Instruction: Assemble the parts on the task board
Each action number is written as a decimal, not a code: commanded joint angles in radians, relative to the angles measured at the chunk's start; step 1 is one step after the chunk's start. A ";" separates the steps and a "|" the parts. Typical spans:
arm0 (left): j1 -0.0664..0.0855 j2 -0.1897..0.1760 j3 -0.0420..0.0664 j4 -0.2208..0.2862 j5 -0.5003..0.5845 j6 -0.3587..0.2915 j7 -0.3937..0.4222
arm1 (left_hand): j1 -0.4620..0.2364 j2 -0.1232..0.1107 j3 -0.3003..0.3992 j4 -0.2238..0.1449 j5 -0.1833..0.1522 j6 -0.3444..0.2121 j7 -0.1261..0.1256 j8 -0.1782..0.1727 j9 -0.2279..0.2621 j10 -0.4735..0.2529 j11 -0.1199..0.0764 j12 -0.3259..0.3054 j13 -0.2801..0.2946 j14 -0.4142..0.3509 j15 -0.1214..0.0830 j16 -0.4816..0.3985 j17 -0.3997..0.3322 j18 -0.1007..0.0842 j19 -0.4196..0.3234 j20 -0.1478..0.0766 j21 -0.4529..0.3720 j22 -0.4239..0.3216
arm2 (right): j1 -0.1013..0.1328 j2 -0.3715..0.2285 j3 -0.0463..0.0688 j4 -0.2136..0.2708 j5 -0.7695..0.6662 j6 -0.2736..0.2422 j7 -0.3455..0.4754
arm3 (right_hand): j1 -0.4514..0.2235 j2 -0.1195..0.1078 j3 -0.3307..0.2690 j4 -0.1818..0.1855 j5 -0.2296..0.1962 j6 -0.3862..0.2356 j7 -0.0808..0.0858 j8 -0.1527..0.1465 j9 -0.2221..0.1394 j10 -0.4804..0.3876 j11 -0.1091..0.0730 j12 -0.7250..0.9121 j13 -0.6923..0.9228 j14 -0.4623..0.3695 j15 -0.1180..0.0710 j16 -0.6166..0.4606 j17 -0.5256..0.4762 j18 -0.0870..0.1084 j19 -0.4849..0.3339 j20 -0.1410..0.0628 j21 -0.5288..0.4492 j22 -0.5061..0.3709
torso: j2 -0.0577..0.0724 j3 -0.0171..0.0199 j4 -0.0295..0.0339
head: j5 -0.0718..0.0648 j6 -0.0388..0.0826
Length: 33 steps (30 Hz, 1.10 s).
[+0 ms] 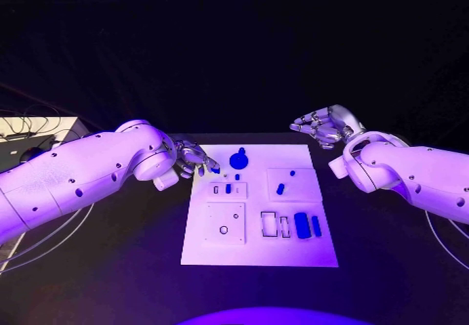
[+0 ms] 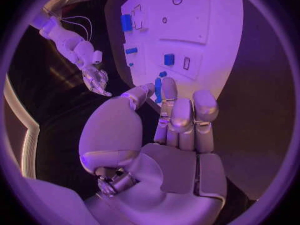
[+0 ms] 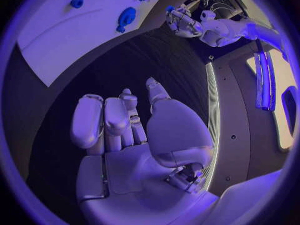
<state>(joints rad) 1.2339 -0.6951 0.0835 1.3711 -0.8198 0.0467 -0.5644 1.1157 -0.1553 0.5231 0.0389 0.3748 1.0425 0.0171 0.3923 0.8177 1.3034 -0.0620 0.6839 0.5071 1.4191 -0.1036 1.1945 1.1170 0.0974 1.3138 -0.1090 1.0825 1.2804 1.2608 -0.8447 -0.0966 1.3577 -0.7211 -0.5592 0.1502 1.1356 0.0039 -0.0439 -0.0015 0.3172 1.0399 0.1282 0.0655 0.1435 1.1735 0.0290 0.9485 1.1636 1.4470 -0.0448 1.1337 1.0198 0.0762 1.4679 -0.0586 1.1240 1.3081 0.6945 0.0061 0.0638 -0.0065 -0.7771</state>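
The white task board point(image 1: 293, 252) lies in the middle of the black table. My left hand point(image 1: 194, 161) hovers at its far left corner and pinches a small blue part point(image 2: 158, 91) between thumb and a finger; the blue tip point(image 1: 214, 170) pokes out below the fingers. A round blue part point(image 1: 239, 160) stands just to the right of that hand. More blue parts sit in the board: a small peg point(image 1: 229, 189), a slanted piece point(image 1: 280, 189) and a long block point(image 1: 302, 225). My right hand point(image 1: 327, 125) hangs beyond the far right corner, fingers loosely apart and holding nothing.
Rectangular slots point(image 1: 269, 224) and a round hole point(image 1: 223, 230) mark the near half of the board. Cables point(image 1: 29, 254) and a pale box point(image 1: 29, 132) lie at the table's left side. Dark tabletop point(image 1: 391, 257) surrounds the board.
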 commanded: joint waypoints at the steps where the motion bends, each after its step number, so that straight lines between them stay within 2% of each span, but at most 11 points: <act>1: -0.010 -0.017 -0.002 0.039 -0.057 -0.055 -0.013 | 0.012 -0.002 0.127 -0.115 0.005 0.012 -0.001 -0.008 0.001 0.012 0.000 -0.010 -0.001 0.009 0.000 -0.006 0.000 -0.015 0.012 -0.002 0.006 0.003 | -0.001 0.000 0.001 -0.002 -0.008 0.002 0.009 | 0.003 0.010 0.000 -0.008 0.005 -0.001 0.005 0.002 -0.001 -0.005 0.000 0.004 -0.001 -0.005 -0.002 0.000 0.001 0.003 0.037 -0.001 -0.001 0.156 | -0.007 -0.0037 0.0053 | 0.002 -0.006; 8: -0.039 -0.034 -0.007 0.082 -0.108 -0.116 -0.024 | 0.010 -0.006 0.132 -0.114 0.005 0.016 -0.002 -0.010 0.002 0.016 -0.001 -0.014 -0.001 0.009 -0.001 -0.007 -0.003 -0.015 0.014 -0.004 0.008 0.004 | -0.003 0.000 0.001 -0.003 -0.009 0.002 0.010 | 0.003 0.010 0.000 -0.008 0.005 -0.001 0.005 0.002 -0.001 -0.005 0.000 0.004 -0.001 -0.005 -0.002 0.000 0.001 0.003 0.037 -0.001 -0.001 0.156 | -0.010 -0.0063 0.0098 | 0.004 -0.009; 10: -0.048 -0.035 -0.010 0.089 -0.123 -0.134 -0.026 | 0.006 -0.007 0.139 -0.115 0.004 0.018 -0.003 -0.012 0.004 0.019 -0.002 -0.017 -0.001 0.010 -0.002 -0.007 -0.003 -0.016 0.015 -0.005 0.009 0.005 | -0.004 0.000 0.001 -0.003 -0.009 0.002 0.010 | 0.003 0.010 0.000 -0.008 0.005 -0.001 0.005 0.002 -0.001 -0.005 0.000 0.004 -0.001 -0.005 -0.002 0.000 0.001 0.003 0.037 -0.001 -0.001 0.156 | -0.008 -0.0053 0.0078 | 0.006 -0.007; 12: -0.053 -0.036 -0.015 0.094 -0.133 -0.146 -0.030 | 0.006 -0.008 0.141 -0.116 0.004 0.019 -0.003 -0.012 0.005 0.020 -0.002 -0.018 -0.001 0.010 -0.003 -0.007 -0.004 -0.016 0.017 -0.005 0.012 0.006 | -0.004 0.000 0.001 -0.003 -0.009 0.002 0.010 | 0.003 0.010 0.000 -0.008 0.005 -0.001 0.005 0.002 -0.001 -0.005 0.000 0.004 -0.001 -0.005 -0.002 0.000 0.001 0.003 0.037 -0.001 -0.001 0.156 | -0.008 -0.0051 0.0073 | 0.008 -0.011; 13: -0.055 -0.036 -0.018 0.095 -0.137 -0.151 -0.032 | 0.005 -0.009 0.143 -0.117 0.004 0.020 -0.003 -0.013 0.006 0.021 -0.003 -0.019 -0.001 0.010 -0.003 -0.007 -0.005 -0.016 0.019 -0.006 0.013 0.008 | -0.004 0.000 0.001 -0.003 -0.009 0.002 0.010 | 0.003 0.010 0.000 -0.008 0.005 -0.001 0.005 0.002 -0.001 -0.005 0.000 0.004 -0.001 -0.005 -0.002 0.000 0.001 0.003 0.037 -0.001 -0.001 0.156 | -0.007 -0.0043 0.0067 | 0.008 -0.011; 23: -0.065 -0.015 -0.047 0.079 -0.149 -0.173 -0.047 | 0.001 -0.011 0.148 -0.119 0.003 0.024 -0.004 -0.018 0.008 0.026 -0.004 -0.026 0.001 0.010 -0.005 -0.008 -0.014 -0.016 0.022 -0.008 0.018 0.011 | -0.004 -0.001 0.001 0.000 -0.009 0.002 0.010 | 0.003 0.010 0.000 -0.008 0.005 -0.001 0.005 0.002 -0.001 -0.005 0.000 0.004 -0.001 -0.005 -0.002 0.000 0.001 0.003 0.037 -0.001 -0.001 0.156 | -0.005 -0.0041 0.0058 | 0.009 -0.013; 29: -0.067 0.001 -0.059 0.063 -0.152 -0.172 -0.049 | 0.000 -0.011 0.149 -0.121 0.003 0.025 -0.004 -0.019 0.008 0.027 -0.004 -0.027 0.002 0.009 -0.005 -0.008 -0.016 -0.016 0.022 -0.009 0.019 0.011 | -0.004 -0.001 0.001 0.002 -0.009 0.002 0.011 | 0.003 0.010 0.000 -0.008 0.005 -0.001 0.005 0.002 -0.001 -0.005 0.000 0.004 -0.001 -0.005 -0.002 0.000 0.001 0.003 0.037 -0.001 -0.001 0.156 | -0.005 -0.0045 0.0058 | 0.009 -0.017; 33: -0.069 0.010 -0.063 0.056 -0.154 -0.173 -0.048 | 0.000 -0.011 0.149 -0.121 0.003 0.025 -0.004 -0.019 0.008 0.027 -0.004 -0.027 0.002 0.009 -0.005 -0.008 -0.016 -0.016 0.022 -0.009 0.019 0.011 | -0.004 -0.001 0.001 0.003 -0.009 0.003 0.011 | 0.003 0.010 0.000 -0.008 0.005 -0.001 0.005 0.002 -0.001 -0.005 0.000 0.004 -0.001 -0.005 -0.002 0.000 0.001 0.003 0.037 -0.001 -0.001 0.156 | -0.005 -0.0043 0.0053 | 0.006 -0.017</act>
<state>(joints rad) 1.1657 -0.6890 0.0207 1.4284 -0.9609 -0.1172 -0.6112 1.1128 -0.1665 0.5355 0.0512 0.3765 1.0617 0.0122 0.3769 0.8254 1.3285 -0.0654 0.6616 0.5078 1.4260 -0.1033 1.1908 1.1015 0.0903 1.3296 -0.1176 1.0989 1.2905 1.2565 -0.8457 -0.0966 1.3583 -0.7228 -0.5591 0.1511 1.1356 0.0039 -0.0439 -0.0015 0.3172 1.0397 0.1278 0.0655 0.1435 1.1742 0.0297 0.9485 1.1636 1.4469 -0.0448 1.1337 1.0194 0.0762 1.4679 -0.0586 1.1240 1.3076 0.6891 0.0017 0.0693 0.0015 -0.7939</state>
